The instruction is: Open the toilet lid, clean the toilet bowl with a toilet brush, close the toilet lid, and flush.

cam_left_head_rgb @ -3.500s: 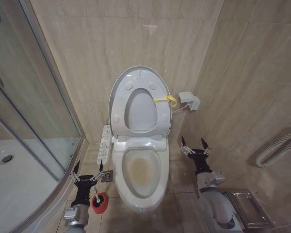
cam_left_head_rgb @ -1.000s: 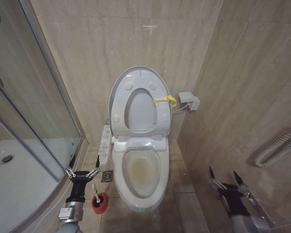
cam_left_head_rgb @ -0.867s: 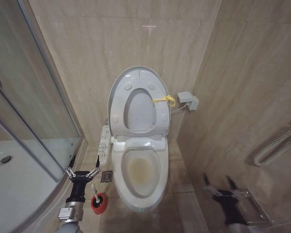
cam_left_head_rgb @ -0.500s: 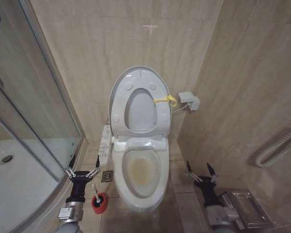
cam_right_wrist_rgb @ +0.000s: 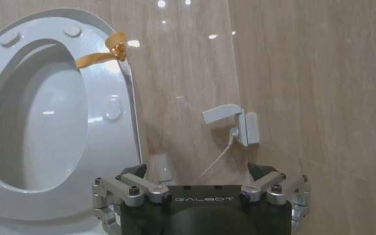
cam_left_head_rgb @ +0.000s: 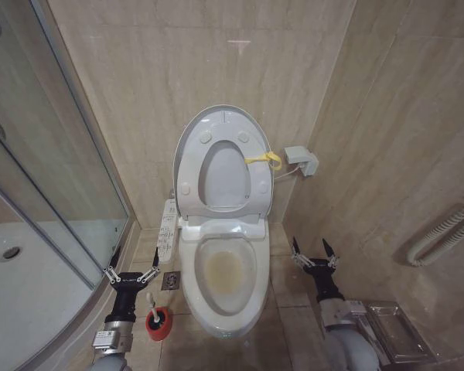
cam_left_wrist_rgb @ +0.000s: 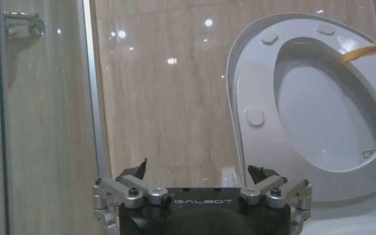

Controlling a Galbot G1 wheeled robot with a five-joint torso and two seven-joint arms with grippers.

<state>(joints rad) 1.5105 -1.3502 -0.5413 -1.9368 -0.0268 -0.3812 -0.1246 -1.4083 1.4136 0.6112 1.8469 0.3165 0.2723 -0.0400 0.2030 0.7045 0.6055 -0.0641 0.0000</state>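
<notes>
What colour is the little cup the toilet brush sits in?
Red; the holder shows best in the head view.

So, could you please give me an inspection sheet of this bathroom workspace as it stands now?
Surface: beige floor tiles, floor drain beside the bowl.
Job's things: toilet lid raised with the seat; toilet bowl stained yellowish; toilet brush in its red holder.
Clutter: clear tray on the right wall.
Grippers: left gripper open, above the brush; right gripper open, right of the bowl.
Cables: white cord from the wall box.
Surroundings: glass shower door, button panel, corrugated hose.
</notes>
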